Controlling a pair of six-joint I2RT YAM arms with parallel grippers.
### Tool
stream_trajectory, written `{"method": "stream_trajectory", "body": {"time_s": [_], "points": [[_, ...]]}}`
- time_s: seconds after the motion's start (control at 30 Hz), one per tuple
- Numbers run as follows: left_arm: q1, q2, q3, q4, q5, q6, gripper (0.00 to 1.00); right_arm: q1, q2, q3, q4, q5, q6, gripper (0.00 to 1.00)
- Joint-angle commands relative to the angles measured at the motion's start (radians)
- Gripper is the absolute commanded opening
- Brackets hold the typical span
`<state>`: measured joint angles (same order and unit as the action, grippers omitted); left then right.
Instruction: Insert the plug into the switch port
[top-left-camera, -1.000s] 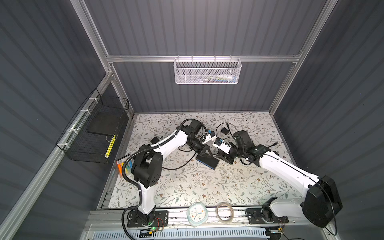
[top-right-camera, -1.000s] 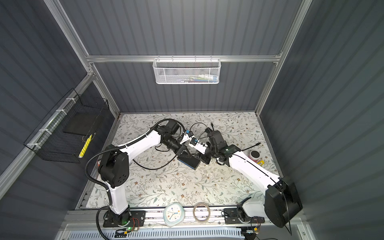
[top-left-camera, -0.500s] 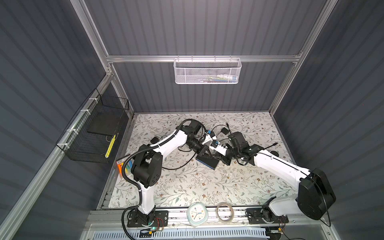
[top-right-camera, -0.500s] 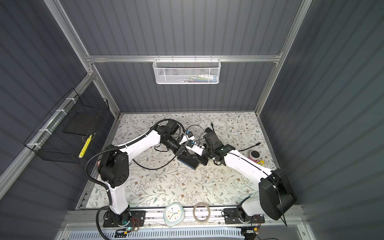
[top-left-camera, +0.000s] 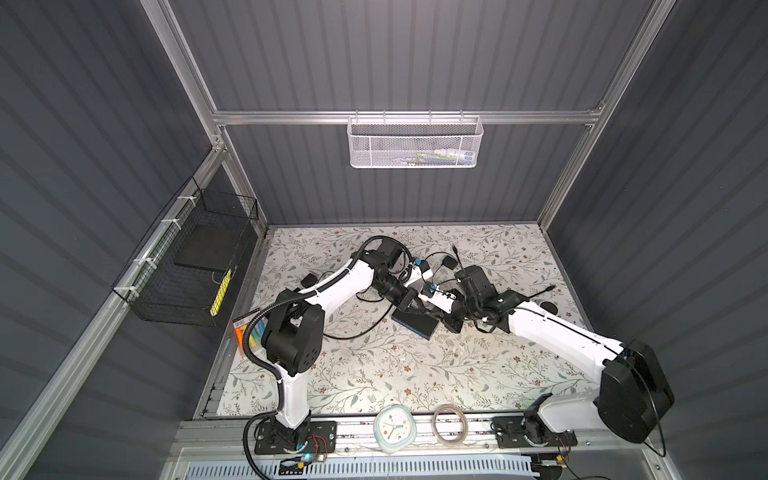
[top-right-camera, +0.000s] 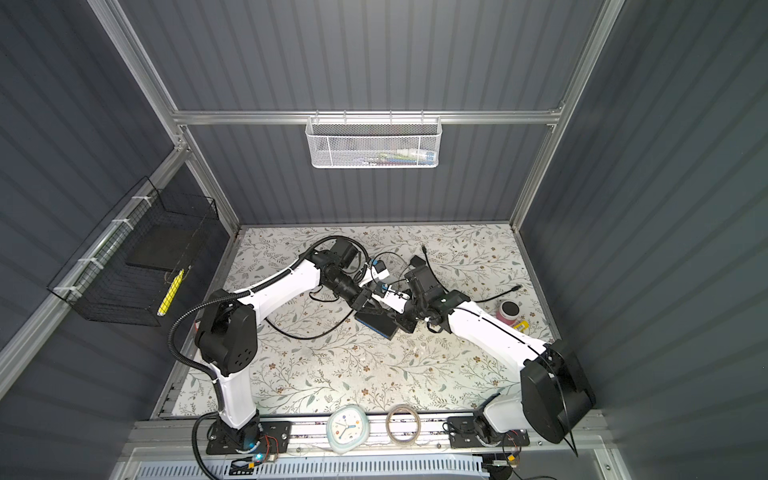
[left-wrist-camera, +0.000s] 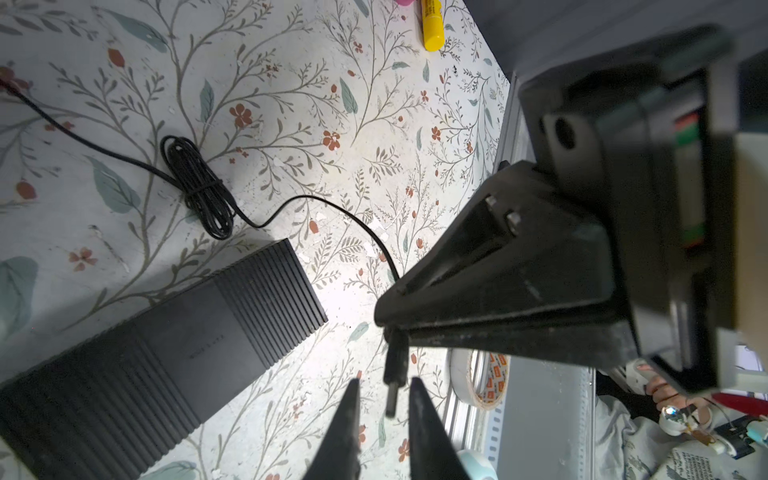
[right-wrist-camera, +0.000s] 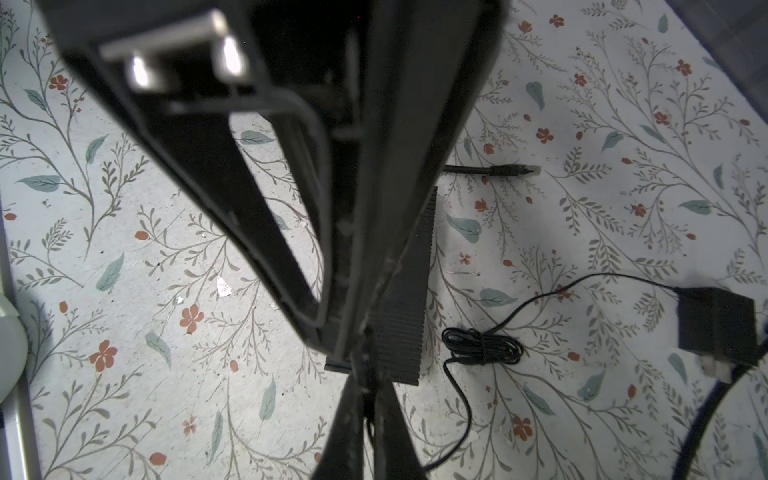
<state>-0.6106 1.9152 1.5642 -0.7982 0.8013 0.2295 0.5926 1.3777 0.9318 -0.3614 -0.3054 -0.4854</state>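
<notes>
While the ribbed black switch (left-wrist-camera: 166, 345) lies flat on the flowered tabletop (top-left-camera: 374, 374), the plug (left-wrist-camera: 394, 365) hangs well above it. The right end effector (left-wrist-camera: 388, 328) is clamped on the plug's back end. The left end effector (left-wrist-camera: 385, 380) stands open, a finger on either side of the plug and seemingly not touching it. The left one should clear away first. Then the plug's tip should be squared to the switch's edge before pushing. The switch port cannot be made out in any view.
</notes>
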Motion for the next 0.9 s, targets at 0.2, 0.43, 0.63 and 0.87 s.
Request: {"method": "stream_trajectory", "body": {"time_s": [0.2,0.43,0.63,0.87], "points": [[0.165,-0.190,-0.210,0.368,-0.137,-0.295,0.42,0.007,0.023,-0.035,-0.179,0.200,0.081,0.00],[0.199,-0.177,-0.295,0.469,-0.184,-0.422,0.40,0.028,0.070,-0.061,-0.206,0.219,0.144,0.00],[0.199,-0.134,-0.324,0.512,-0.193,-0.482,0.38,0.061,0.169,-0.060,-0.206,0.236,0.164,0.00],[0.195,-0.107,-0.363,0.525,-0.208,-0.502,0.37,0.061,0.256,-0.026,-0.170,0.227,0.175,0.00]]}}
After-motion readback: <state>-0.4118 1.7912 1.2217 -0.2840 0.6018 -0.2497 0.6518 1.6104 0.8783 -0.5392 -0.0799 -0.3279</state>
